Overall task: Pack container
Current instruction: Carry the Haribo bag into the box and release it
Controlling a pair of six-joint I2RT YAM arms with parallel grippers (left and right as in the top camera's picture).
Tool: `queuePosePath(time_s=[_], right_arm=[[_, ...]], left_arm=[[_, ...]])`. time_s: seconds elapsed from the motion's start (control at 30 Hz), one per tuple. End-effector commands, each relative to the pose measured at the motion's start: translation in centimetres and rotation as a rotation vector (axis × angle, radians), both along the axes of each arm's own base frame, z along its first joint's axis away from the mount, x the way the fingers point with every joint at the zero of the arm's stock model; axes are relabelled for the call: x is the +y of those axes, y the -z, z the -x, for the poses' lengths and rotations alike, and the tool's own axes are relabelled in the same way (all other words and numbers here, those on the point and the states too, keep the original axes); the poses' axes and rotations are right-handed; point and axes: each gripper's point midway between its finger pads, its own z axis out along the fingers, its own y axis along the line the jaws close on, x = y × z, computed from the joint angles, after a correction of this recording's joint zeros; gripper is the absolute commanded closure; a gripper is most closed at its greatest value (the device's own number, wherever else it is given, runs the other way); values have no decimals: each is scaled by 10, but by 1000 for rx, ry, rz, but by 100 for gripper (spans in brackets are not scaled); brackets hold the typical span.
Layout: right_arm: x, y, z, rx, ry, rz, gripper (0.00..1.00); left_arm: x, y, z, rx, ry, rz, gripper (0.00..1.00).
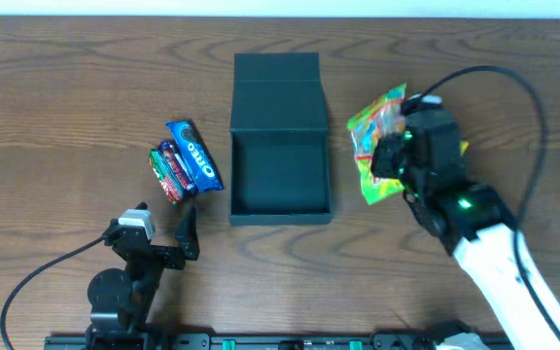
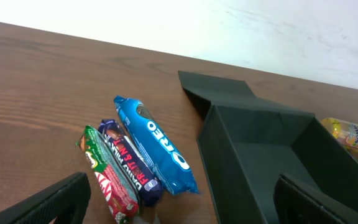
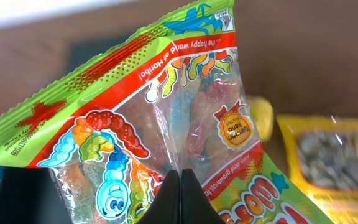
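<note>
The table [image 1: 66, 87] shows brown wood grain with a low satin sheen. The container [image 1: 278, 97] is matt dark card, smooth and unprinted. The Oreo packet [image 2: 157, 146] is glossy blue plastic film, and the purple Fruit & Nut bar [image 2: 129, 165] and the green-and-red bar [image 2: 107, 180] have equally shiny wrappers. The Haribo gummy-worm bag [image 3: 166, 112] is shiny, crinkled film with a clear window, and the sweets inside look sugar-frosted. The yellow seed packet [image 3: 328, 155] is glossy too, with a see-through panel
</note>
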Motion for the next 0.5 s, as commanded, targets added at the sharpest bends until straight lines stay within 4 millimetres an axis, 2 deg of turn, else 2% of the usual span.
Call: queuePosePath(time_s=[0.0, 0.2, 0.3, 0.47], right_arm=[[32, -13, 7, 12, -49, -170, 98], [99, 2, 12, 83, -111, -315, 98], [130, 21, 12, 143, -86, -362, 99], [169, 52, 6, 188, -22, -365, 98]], left_arm=[[1, 13, 0, 28, -3, -8, 5], [1, 13, 0, 28, -3, -8, 5], [1, 13, 0, 27, -3, -8, 5], [1, 13, 0, 28, -3, -8, 5]])
